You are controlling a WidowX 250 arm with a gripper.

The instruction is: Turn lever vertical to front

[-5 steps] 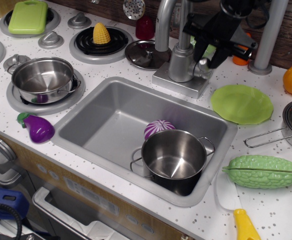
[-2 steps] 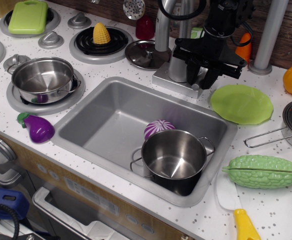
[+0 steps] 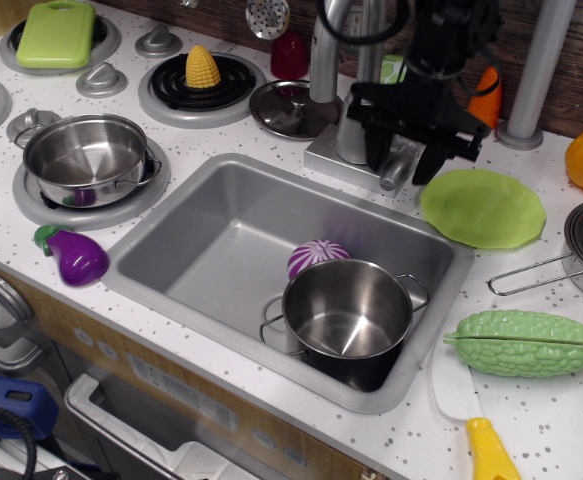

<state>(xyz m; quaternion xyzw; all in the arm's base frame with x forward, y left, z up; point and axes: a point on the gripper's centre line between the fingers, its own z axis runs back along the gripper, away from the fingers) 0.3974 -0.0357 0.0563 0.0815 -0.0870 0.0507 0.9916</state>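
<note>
The lever (image 3: 395, 174) is a short silver-grey paddle on the right side of the faucet's round body (image 3: 352, 128). It slants down toward the front, over the sink's back rim. My black gripper (image 3: 404, 160) comes down from above and straddles it. One finger (image 3: 375, 148) stands to the lever's left and the other to its right. The jaws look apart, wider than the lever. The pivot is hidden behind the gripper.
The grey sink (image 3: 201, 235) holds a steel pot (image 3: 346, 320) and a purple onion (image 3: 317, 254). A green plate (image 3: 483, 208) lies to the right of the gripper. A pot lid (image 3: 286, 106) lies to the left of the faucet, and a grey post (image 3: 531, 80) stands at the back right.
My gripper came down from beside the faucet top to around the lever. The lever has swung down from pointing upright to slanting toward the front.
</note>
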